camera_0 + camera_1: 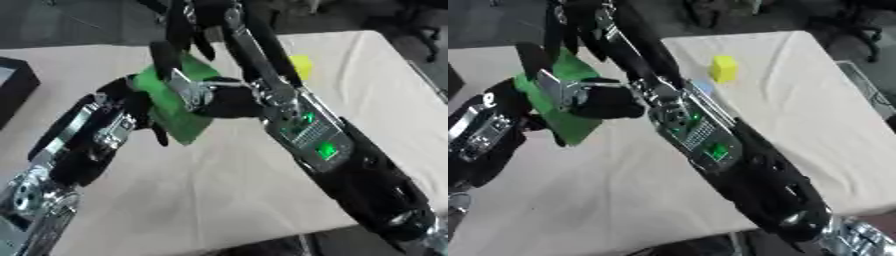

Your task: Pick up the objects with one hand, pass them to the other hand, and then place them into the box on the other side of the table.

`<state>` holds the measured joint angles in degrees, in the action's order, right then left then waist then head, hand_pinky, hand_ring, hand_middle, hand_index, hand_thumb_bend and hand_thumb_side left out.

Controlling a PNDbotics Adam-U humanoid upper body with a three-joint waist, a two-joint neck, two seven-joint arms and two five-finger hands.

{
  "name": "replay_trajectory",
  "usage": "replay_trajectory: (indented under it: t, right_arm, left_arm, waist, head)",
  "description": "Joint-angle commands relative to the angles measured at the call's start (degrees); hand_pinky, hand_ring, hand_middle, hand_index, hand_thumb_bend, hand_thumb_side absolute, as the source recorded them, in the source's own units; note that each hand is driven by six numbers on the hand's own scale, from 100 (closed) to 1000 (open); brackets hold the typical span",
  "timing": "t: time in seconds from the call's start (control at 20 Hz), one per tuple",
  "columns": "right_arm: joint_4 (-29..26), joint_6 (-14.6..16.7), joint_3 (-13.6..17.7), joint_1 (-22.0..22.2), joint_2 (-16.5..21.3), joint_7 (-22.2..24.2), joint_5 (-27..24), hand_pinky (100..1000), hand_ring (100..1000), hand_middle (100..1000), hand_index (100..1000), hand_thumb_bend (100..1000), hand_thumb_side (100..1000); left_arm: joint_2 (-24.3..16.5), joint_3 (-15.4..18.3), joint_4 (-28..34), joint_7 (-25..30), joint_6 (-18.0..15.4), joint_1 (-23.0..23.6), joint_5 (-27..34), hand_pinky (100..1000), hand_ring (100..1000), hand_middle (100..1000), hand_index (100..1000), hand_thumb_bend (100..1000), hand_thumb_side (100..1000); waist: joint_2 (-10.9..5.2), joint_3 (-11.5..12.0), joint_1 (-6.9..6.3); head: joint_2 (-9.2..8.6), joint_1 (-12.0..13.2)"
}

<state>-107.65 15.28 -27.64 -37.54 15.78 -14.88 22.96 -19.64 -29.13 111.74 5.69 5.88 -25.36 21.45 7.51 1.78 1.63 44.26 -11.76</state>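
A flat green object (179,117) is held above the middle of the table between both hands. My left hand (131,102) comes from the lower left, and its dark fingers curl round the object's left and lower edges. My right hand (229,102) reaches in from the lower right. Its thumb presses on the object's front face and its fingers (164,56) rise behind the top edge. A yellow block (724,68) sits on the table at the far right, partly hidden by my right arm in the left eye view. The black box (13,87) stands at the table's left edge.
The table wears a beige cloth (815,125) with folds on the right. A small pale blue thing (703,87) lies near the yellow block, beside my right arm. Dark floor and chair legs show past the far edge.
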Motion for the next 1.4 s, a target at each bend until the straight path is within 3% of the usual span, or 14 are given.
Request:
replay_trajectory:
  t: [0.05, 0.2, 0.3, 0.4, 0.45, 0.55, 0.65, 1.05, 1.4]
  right_arm:
    - [0.43, -0.20, 0.12, -0.23, 0.09, 0.18, 0.44, 100, 360, 425, 422, 100, 470]
    - [0.29, 0.03, 0.26, -0.04, 0.02, 1.52, 0.21, 116, 381, 463, 463, 100, 470]
    - [-0.22, 0.32, 0.82, 0.11, 0.07, 2.82, 0.95, 177, 430, 510, 517, 100, 464]
    - [-1.17, 0.61, 1.78, 0.35, 0.13, 4.22, 2.50, 367, 549, 615, 625, 100, 403]
    - [-1.60, 0.64, 2.38, 0.58, 0.10, 5.00, 3.42, 378, 557, 622, 632, 100, 405]
    - [-2.16, 0.39, 3.59, 1.10, 0.05, 6.44, 4.87, 508, 650, 725, 710, 100, 391]
    - [-2.88, 0.16, 5.04, 1.59, 0.03, 7.82, 6.23, 554, 685, 759, 742, 100, 384]
    - [-5.91, -1.45, 11.08, 3.19, -0.06, 6.65, 8.76, 595, 702, 781, 769, 100, 176]
    - [-6.47, -2.97, 14.88, 5.58, -0.06, 2.93, 10.92, 596, 701, 778, 765, 100, 249]
  left_arm:
    - [0.48, -0.54, 1.23, -3.13, 0.16, -1.54, 0.90, 341, 909, 613, 341, 100, 575]
    - [0.48, -0.85, 0.49, -4.47, 0.58, -1.39, 1.56, 342, 915, 614, 340, 100, 578]
    - [0.68, -0.83, -0.54, -5.06, 0.63, -1.12, 1.90, 342, 922, 615, 341, 100, 580]
    - [0.92, -0.75, -2.04, -5.53, 0.49, -0.70, 1.78, 344, 934, 619, 339, 100, 583]
    - [1.07, -0.67, -2.97, -5.79, 0.32, -0.42, 1.58, 344, 935, 619, 339, 100, 584]
    - [1.32, -0.40, -4.96, -6.45, -0.23, 0.17, 0.88, 344, 942, 622, 335, 100, 586]
    - [1.33, -0.10, -6.94, -7.19, -0.93, 0.91, -0.36, 344, 948, 623, 332, 100, 589]
    - [1.65, 2.89, -13.15, -11.83, -3.55, 2.98, -3.98, 340, 952, 619, 326, 100, 593]
    - [-0.79, 8.49, -13.55, -17.82, -5.35, 4.36, -4.27, 332, 930, 611, 320, 100, 585]
  waist:
    - [-0.67, -0.15, -0.15]
    - [-0.61, -0.27, -0.21]
    - [-0.56, -0.37, -0.24]
    - [-0.52, -0.48, -0.25]
    - [-0.50, -0.52, -0.26]
    - [-0.45, -0.62, -0.29]
    - [-0.43, -0.70, -0.33]
    - [-0.46, -0.65, -0.32]
    - [-0.62, -0.44, -0.28]
  head:
    - [-0.14, -0.05]
    - [-0.14, 0.06]
    - [-0.14, 0.14]
    - [-0.14, 0.23]
    - [-0.14, 0.32]
    - [-0.14, 0.41]
    - [-0.14, 0.43]
    - [-0.14, 0.52]
    - [-0.14, 0.77]
